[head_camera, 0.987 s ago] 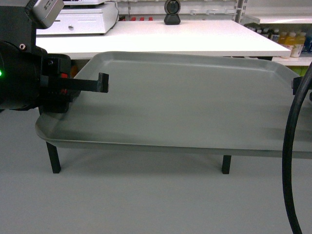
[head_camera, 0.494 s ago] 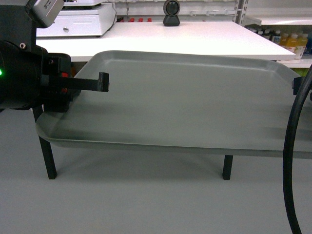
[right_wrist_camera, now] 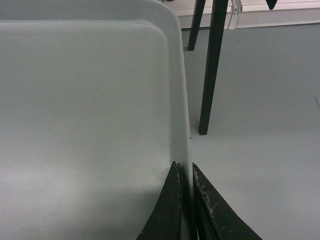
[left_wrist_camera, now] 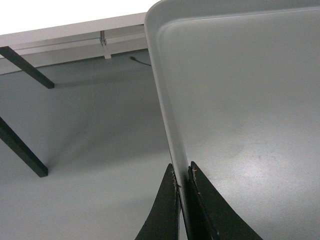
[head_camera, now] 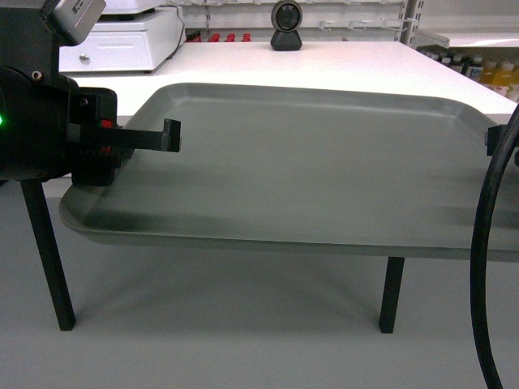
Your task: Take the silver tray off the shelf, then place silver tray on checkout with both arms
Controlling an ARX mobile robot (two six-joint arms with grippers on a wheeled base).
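Observation:
The silver tray (head_camera: 308, 162) hangs level in the air, held at both short ends. My left gripper (head_camera: 166, 142) is shut on its left rim, one finger over the tray and one under; the left wrist view shows that rim pinched between the jaws (left_wrist_camera: 182, 170). My right gripper (right_wrist_camera: 183, 167) is shut on the right rim, and in the head view only a bit of it (head_camera: 491, 142) shows at the tray's right edge. The checkout (head_camera: 365, 65), a white tabletop with a black webcam (head_camera: 285, 24), stands just behind the tray, whose far rim overlaps its front edge.
A white cash register (head_camera: 122, 40) sits on the checkout's far left. Black table legs (head_camera: 49, 259) (right_wrist_camera: 210, 65) stand under and in front. A white shelf (head_camera: 474, 36) with bottles (head_camera: 495, 77) is at the back right. A black cable (head_camera: 486, 267) crosses the right side.
The checkout has grown larger and nearer in the head view, its legs spreading apart and lower. The tray and both grippers keep their places in the view.

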